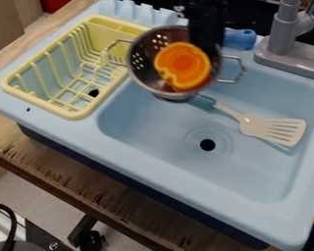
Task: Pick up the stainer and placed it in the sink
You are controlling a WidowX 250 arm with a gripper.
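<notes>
The black gripper (204, 41) hangs down from the top edge, shut on the metal strainer (141, 58) at its back right rim. The strainer hangs tilted over the back left corner of the light blue sink (146, 128), overlapping the edge of the yellow rack. Its wire handles stick out left and right. Inside it lies an orange, round toy food piece (182, 65). The gripper covers part of the strainer's back wall.
A yellow dish rack (73, 115) stands at the left. A white slotted spatula (272, 128) lies in the sink's right half, near the drain. The grey faucet (285, 29) and a blue object (239, 38) are behind.
</notes>
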